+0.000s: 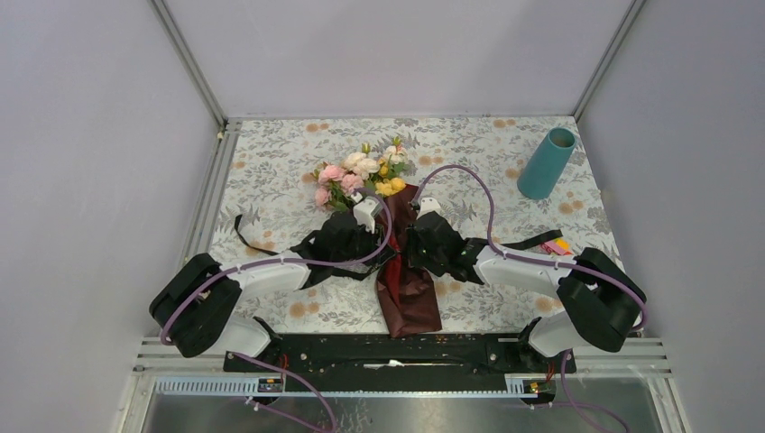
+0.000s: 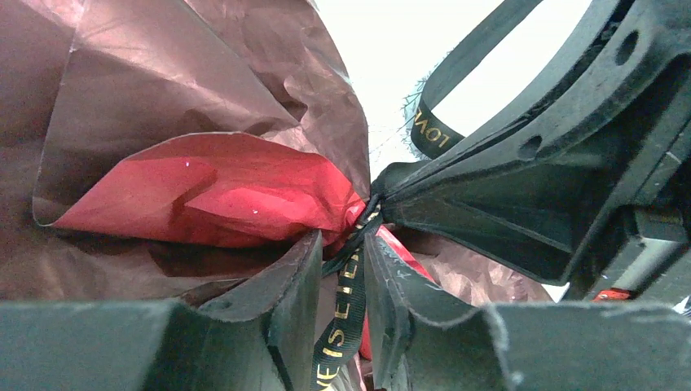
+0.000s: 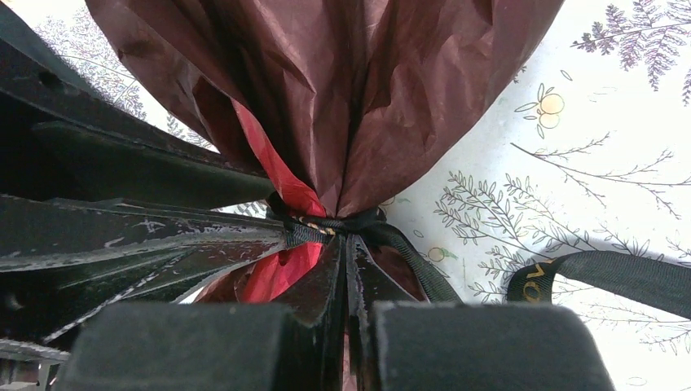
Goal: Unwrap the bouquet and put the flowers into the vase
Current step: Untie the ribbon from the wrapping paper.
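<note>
Maroon-papered bouquet [image 1: 408, 280] lies lengthwise, flowers [image 1: 356, 171] pointing away beyond both claws; left claw [image 2: 342, 242] slightly apart astride black ribbon [image 2: 338, 342], right claw [image 3: 346, 244] clamped on its knot; forearms converge low.

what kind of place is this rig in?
Probably an enclosed lab robot cell: plain grey panel walls with aluminium posts, arms bolted to a black rail, staged vase on a floral tablecloth.
</note>
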You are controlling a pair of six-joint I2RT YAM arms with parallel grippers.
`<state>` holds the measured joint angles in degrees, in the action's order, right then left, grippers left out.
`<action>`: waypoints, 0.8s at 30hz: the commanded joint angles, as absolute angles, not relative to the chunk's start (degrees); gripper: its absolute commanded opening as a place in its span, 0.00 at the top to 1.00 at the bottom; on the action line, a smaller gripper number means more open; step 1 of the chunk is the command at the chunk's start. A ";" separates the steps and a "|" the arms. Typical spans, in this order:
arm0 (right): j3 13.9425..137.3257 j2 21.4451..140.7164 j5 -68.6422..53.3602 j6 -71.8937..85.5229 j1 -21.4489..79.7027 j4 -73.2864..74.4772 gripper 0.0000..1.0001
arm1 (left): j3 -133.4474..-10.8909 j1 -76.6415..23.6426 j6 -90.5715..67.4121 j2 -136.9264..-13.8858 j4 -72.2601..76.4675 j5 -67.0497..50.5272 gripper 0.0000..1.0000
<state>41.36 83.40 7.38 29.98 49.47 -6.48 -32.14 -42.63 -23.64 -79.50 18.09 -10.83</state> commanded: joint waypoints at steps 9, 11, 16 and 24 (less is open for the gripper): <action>41.48 82.18 5.85 29.79 49.13 -7.47 1.00 | -35.31 -43.32 -20.68 -82.19 20.13 -9.93 0.66; 41.48 82.35 5.80 29.79 49.10 -7.53 1.00 | -35.41 -43.45 -20.65 -82.63 20.17 -9.98 0.68; 41.29 82.00 6.90 29.88 49.13 -7.56 1.00 | -35.17 -43.73 -21.10 -82.20 20.28 -9.38 0.96; 38.92 81.15 12.39 30.80 49.13 -8.35 1.00 | -32.86 -43.83 -24.05 -79.21 20.74 -8.24 1.00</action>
